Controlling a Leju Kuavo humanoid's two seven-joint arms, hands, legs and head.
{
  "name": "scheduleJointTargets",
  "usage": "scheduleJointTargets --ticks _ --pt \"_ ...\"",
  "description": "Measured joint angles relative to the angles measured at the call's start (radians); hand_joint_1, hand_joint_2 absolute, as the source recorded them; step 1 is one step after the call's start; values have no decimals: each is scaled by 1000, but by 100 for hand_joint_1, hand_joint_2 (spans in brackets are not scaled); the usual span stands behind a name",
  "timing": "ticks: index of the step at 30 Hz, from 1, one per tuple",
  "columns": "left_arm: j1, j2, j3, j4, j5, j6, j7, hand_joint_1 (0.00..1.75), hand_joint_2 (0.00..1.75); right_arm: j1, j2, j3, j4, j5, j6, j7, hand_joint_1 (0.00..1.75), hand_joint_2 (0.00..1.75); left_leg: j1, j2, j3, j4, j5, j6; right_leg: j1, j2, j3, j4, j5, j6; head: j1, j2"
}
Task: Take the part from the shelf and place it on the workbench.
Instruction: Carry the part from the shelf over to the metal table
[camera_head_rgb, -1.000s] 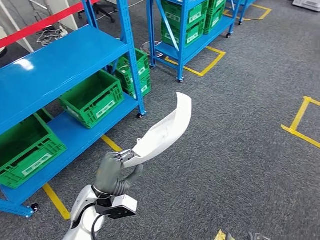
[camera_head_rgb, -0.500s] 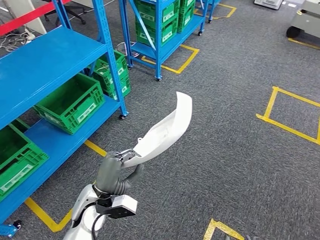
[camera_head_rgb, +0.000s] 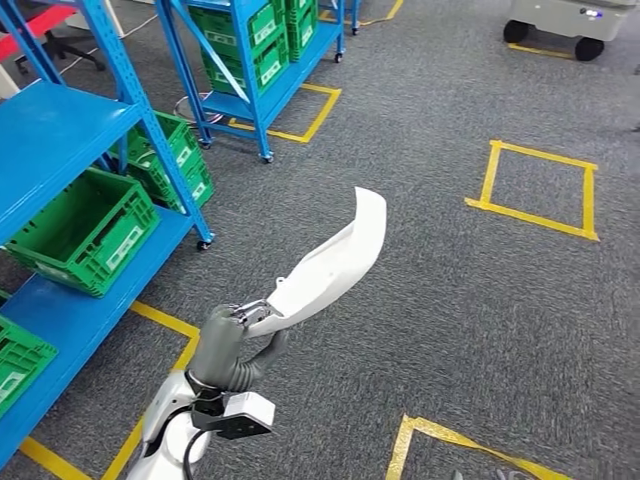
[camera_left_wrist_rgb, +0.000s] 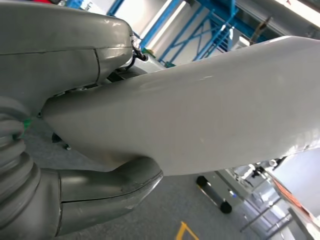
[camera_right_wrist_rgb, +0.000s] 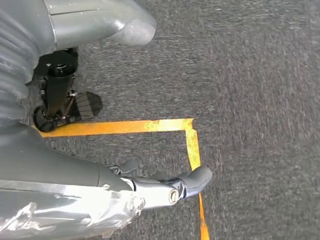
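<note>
1. The left robot hand (camera_head_rgb: 226, 345) is clasping one end of the part (camera_head_rgb: 332, 265), a smooth, white, curved shell rising over the floor.
2. The right robot hand (camera_right_wrist_rgb: 113, 190) is hanging released above yellow floor tape (camera_right_wrist_rgb: 151, 125).
3. Green ribbed crates (camera_head_rgb: 87, 230) are sitting on the blue metal shelf (camera_head_rgb: 60, 140).
4. Grey carpet (camera_head_rgb: 453, 300) is stretching beyond.

One white part (camera_head_rgb: 332, 268) is in view, held up by one hand, the left hand (camera_head_rgb: 219, 345). Two blue shelf racks stand on the carpet: the near rack (camera_head_rgb: 53, 140) and the far rack (camera_head_rgb: 256, 90). Green crates show at the near rack, one (camera_head_rgb: 83, 230) on its lower shelf, two stacked behind it, and one (camera_head_rgb: 15, 365) cut by the picture's edge. One wheeled grey cart (camera_head_rgb: 566, 20) stands far off.
</note>
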Motion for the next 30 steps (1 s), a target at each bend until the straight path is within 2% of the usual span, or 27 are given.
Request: scheduleJointTargets --ticks 1,2,3,4,5,7,9,10,11,13,15,16,17,18,19,20,21,22,23,24,26,28,30 --pt "0 1 0 0 0 0 0 175 175 -1 0 0 0 1 0 0 0 175 -1 -9 -33 66 -26 1 1 11 -2 0 1 -2 -2 0" --pt "0 1 0 0 0 0 0 175 175 -1 0 0 1 2 0 0 0 175 -1 -14 -55 108 -34 2 2 23 -4 0 2 -3 -2 0" --pt "0 1 0 0 0 -1 0 175 175 0 0 0 1 3 0 0 0 175 -2 -16 -59 115 -23 4 2 36 -5 0 4 -3 -2 0" --pt "0 1 0 0 -1 -2 0 175 175 0 1 0 2 3 0 0 0 175 -2 -19 -44 82 6 7 2 48 -6 1 5 -2 -2 0" --pt "0 1 0 0 -3 -4 0 175 175 1 1 0 2 3 0 0 0 175 -1 -27 -14 22 43 10 2 61 -6 2 6 0 -2 0" --pt "-1 0 -1 1 -6 -6 0 175 175 -1 2 0 2 4 1 0 0 175 2 -62 47 -104 92 14 4 86 -12 8 8 7 -2 0" --pt "-3 0 -2 1 -8 -7 0 175 175 -1 4 0 2 4 2 0 0 175 3 -82 68 -154 98 17 3 104 -23 11 13 18 -1 0" --pt "-3 -1 -3 1 -9 -7 0 175 175 1 4 0 2 4 2 0 0 175 3 -75 68 -158 99 21 1 112 -28 9 16 24 -1 0" --pt "-4 -2 -4 1 -9 -8 0 175 175 5 4 0 3 4 1 0 0 175 2 -67 67 -160 102 27 -1 107 -33 9 18 30 -1 0" --pt "-5 -3 -5 1 -9 -9 0 175 175 9 6 0 3 3 1 0 0 175 4 -46 69 -165 107 39 1 62 -57 48 -7 41 6 0" --pt "-5 -3 -6 1 -9 -10 0 175 175 5 7 0 4 2 0 0 0 175 2 -23 69 -166 107 46 1 7 -113 165 -68 50 14 0" --pt "-5 -3 -6 2 -9 -10 0 175 175 3 8 0 4 2 0 0 0 175 1 -10 69 -166 106 47 -1 -2 -146 234 -97 53 14 0" --pt "-5 -3 -6 2 -9 -10 0 175 175 4 8 0 4 2 0 0 0 175 0 2 69 -166 105 48 -3 -6 -168 283 -113 56 14 0" --pt "-5 -3 -6 3 -9 -10 0 175 175 5 8 0 4 2 1 0 0 175 0 14 70 -166 104 47 -4 -7 -172 296 -110 57 14 0" --pt "-5 -3 -6 3 -9 -10 0 175 175 6 8 0 4 2 1 0 0 175 0 25 71 -166 103 46 -5 -11 -155 268 -90 58 14 0" --pt "-5 -3 -6 3 -9 -10 0 175 175 6 8 0 4 2 1 0 0 175 0 35 73 -166 101 44 -5 -19 -119 205 -58 57 14 0" --pt "-6 -3 -6 3 -9 -10 0 175 175 6 9 0 4 2 1 0 0 175 -1 43 77 -166 98 41 -4 -41 -77 130 -33 56 15 0" --pt "-6 -3 -6 3 -9 -10 0 175 175 4 9 0 4 2 1 0 0 175 -4 51 80 -165 95 36 -2 -59 -41 69 -14 50 15 0" --pt "-6 -2 -7 3 -9 -10 0 175 175 2 9 0 4 2 1 0 0 175 -7 58 82 -164 92 31 1 -71 -19 30 -5 44 14 0" --pt "-6 -2 -7 3 -9 -10 0 175 175 1 10 0 4 2 0 0 0 175 -10 64 83 -164 91 27 4 -76 -11 15 -5 37 14 0" --pt "-6 -2 -7 4 -9 -10 0 175 175 2 10 0 4 2 0 0 0 175 -9 78 84 -165 89 16 6 -53 -15 14 -1 22 12 0" --pt "-7 -2 -9 4 -9 -10 0 175 175 4 9 -1 4 3 2 0 0 175 -5 53 73 -137 65 6 3 -31 -15 9 4 10 11 0" --pt "-7 0 -10 6 -9 -10 0 175 175 4 8 -1 4 4 5 0 0 175 -2 6 23 -29 6 2 1 -7 -15 6 6 2 7 0"
